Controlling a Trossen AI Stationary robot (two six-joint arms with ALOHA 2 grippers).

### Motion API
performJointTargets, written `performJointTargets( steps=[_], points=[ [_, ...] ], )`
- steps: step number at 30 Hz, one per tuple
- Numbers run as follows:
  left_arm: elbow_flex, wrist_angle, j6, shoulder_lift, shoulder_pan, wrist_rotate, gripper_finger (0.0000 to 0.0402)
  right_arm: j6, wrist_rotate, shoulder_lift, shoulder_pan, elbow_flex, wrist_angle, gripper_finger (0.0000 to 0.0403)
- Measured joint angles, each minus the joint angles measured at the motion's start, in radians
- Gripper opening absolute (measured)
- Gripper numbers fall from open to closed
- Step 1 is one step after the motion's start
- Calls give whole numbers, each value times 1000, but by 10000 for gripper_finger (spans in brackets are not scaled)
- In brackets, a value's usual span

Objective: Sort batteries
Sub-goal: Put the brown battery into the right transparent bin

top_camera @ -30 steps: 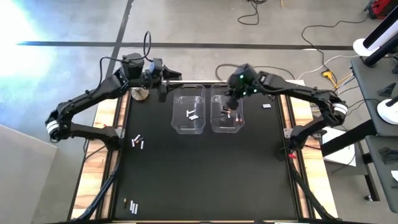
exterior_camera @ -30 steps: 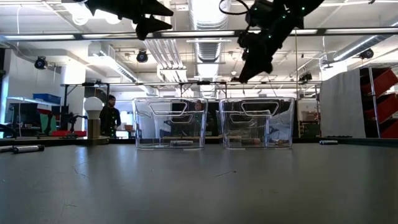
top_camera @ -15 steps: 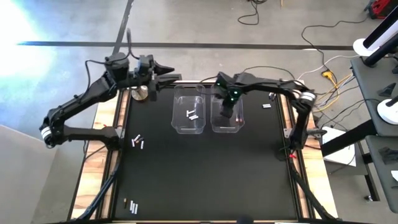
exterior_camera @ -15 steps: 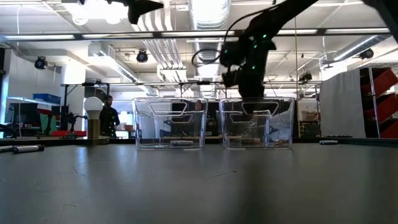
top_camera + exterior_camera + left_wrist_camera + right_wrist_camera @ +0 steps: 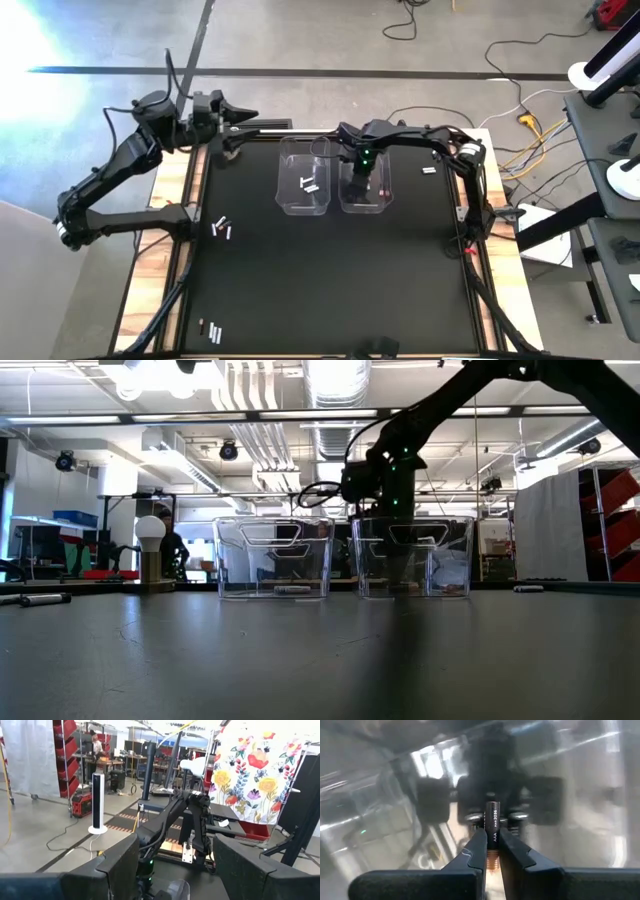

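Observation:
My right gripper reaches down into the right clear bin and is shut on a dark battery with a copper end. The low view shows it inside that bin's walls. The left clear bin holds silvery batteries on its floor. More batteries lie on the black mat at the left, the near left and the right. My left gripper is open and hangs high over the table's far left corner. My right gripper pinches the dark battery between its two fingers, about its lower half. The battery lies along the fingers, copper end back between them, dark end past the tips. The fingers point down from above. Whether the battery touches the bin's floor, I cannot tell.
A silver knob with a white ball stands at the mat's far left, below my left arm. Wooden rails run along both sides of the mat. The near half of the mat is open. A person stands in the room behind.
My right gripper has come down from above the right bin into it and has tipped to point straight down, and has closed on the battery there. My left gripper has drawn back toward the table's far left corner and risen out of the low view.

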Motion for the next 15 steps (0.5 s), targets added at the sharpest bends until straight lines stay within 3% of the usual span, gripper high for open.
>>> performJointTargets(
  steps=[5,15],
  points=[
    [0,-1,-3,-17,0,0,231,15,17,7,0,0,28,28],
    [0,1,-3,17,0,0,231,36,15,4,0,-1,31,103]
  ],
)
